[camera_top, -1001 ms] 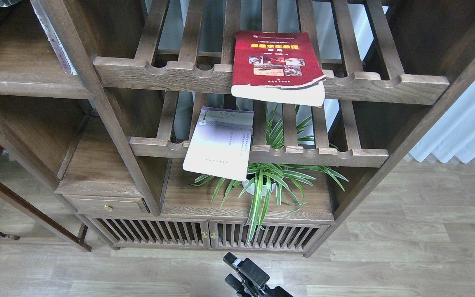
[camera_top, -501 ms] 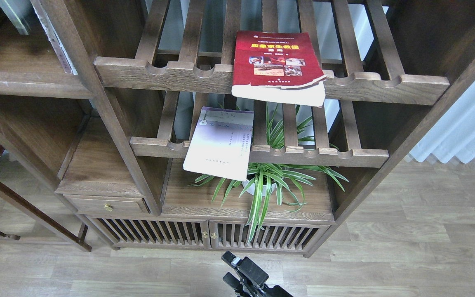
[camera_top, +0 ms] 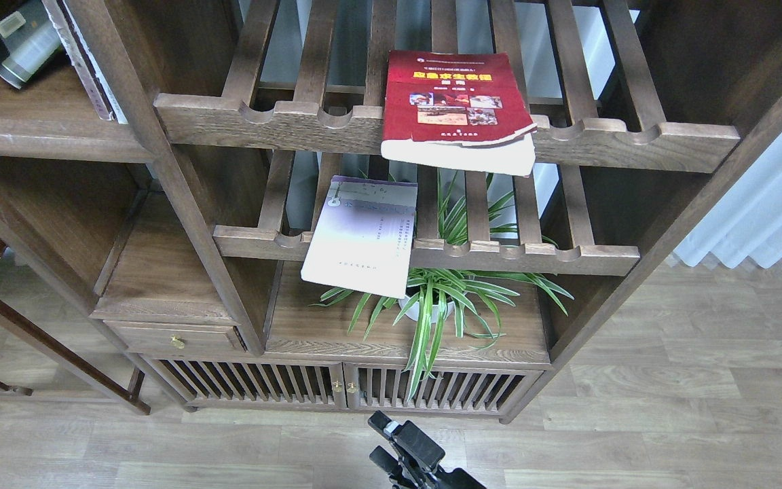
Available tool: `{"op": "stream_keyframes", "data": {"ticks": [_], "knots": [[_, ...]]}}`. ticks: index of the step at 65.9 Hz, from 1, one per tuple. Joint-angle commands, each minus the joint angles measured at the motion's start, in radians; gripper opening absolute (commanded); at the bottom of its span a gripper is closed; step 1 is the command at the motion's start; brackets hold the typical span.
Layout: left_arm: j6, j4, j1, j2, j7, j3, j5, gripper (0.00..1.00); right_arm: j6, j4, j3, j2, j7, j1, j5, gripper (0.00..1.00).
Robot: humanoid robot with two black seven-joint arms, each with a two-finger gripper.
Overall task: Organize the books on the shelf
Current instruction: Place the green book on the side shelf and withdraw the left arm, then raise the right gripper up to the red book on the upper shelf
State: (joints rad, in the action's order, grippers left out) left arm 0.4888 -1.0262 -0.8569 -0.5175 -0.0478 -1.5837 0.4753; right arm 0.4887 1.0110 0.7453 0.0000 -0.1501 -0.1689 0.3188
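The thick red book with a yellow title lies flat on the upper slatted rack, its front end sticking out over the notched rail. The thin white-lavender book lies on the lower slatted rack and overhangs its rail. The black-bordered, pale green book sits tilted at the top left, over the solid dark-brown plank shelf; what holds it is out of view. My right gripper is low at the bottom centre over the floor, fingers apart and empty. My left gripper is not in view.
A potted spider plant stands on the lower plank under the racks, its leaves reaching up through the slats. A thin pale-edged book leans against the upright post by the plank shelf. A drawer and slatted doors sit below.
The black-bordered book has come down into view at the top left, over the plank shelf. The red and white-lavender books have not moved. My right gripper has barely shifted.
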Motion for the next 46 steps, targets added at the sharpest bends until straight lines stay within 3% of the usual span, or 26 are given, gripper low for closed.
{"op": "stream_keyframes", "data": {"ticks": [1,28,43,46], "knots": [[0.0,-0.081,0.099,-0.001,-0.006,-0.051,-0.004,0.63,0.0,0.0,0.013,0.0,0.0,0.0,0.0,0.99],[0.0,-0.357,0.46,-0.001,-0.014,-0.208,-0.126,0.64,0.0,0.0,0.028,0.0,0.001,0.003,0.002,0.99],[0.0,-0.462,0.642,0.007,-0.012,-0.222,-0.153,0.88,0.0,-0.002,0.048,0.0,0.061,0.011,0.005,0.99],[0.0,-0.477,0.674,0.008,-0.011,-0.223,-0.158,0.99,0.0,0.0,0.051,0.0,0.081,0.011,0.005,0.99]]}}
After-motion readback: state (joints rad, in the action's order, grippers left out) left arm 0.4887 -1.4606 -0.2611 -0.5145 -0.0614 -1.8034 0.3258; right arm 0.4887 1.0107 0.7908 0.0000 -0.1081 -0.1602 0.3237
